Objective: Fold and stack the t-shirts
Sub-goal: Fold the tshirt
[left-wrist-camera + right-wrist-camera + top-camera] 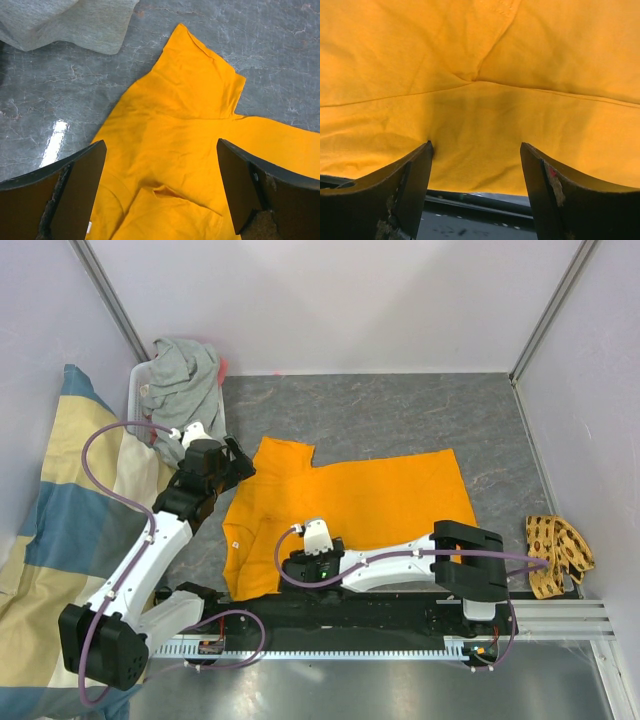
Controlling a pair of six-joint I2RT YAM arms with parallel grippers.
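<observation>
**Ann:** Two arms are showing, and both are hanging over the orange t-shirt (350, 510), which is lying spread out on the grey table (400, 410) right in front of the bases.

**Ben:** The left arm (150, 540) is stretching up and away from its base, elbow bent, and the left gripper (235, 462) is pointing at the shirt's far-left sleeve. Its fingers (75, 190) are standing wide apart, gripping nothing, and they are hovering clear above the cloth.

**Ann:** The right arm (400, 565) is reaching sideways, low along the near edge. The right gripper (292, 568) is sitting at the shirt's near hem.

**Ben:** From its wrist camera, those fingers (410, 190) are spread too, with orange cloth filling the gap beyond them. Nothing is being pinched.

**Ann:** The grey t-shirt (180, 380) is lying crumpled in the white bin (134, 392) at the far left, just behind the left gripper.

**Ben:** A cream-and-blue cloth (60, 520) is draping down the left side, and a tan woven piece (555, 550) is resting at the right edge, well apart from the shirt.
</observation>
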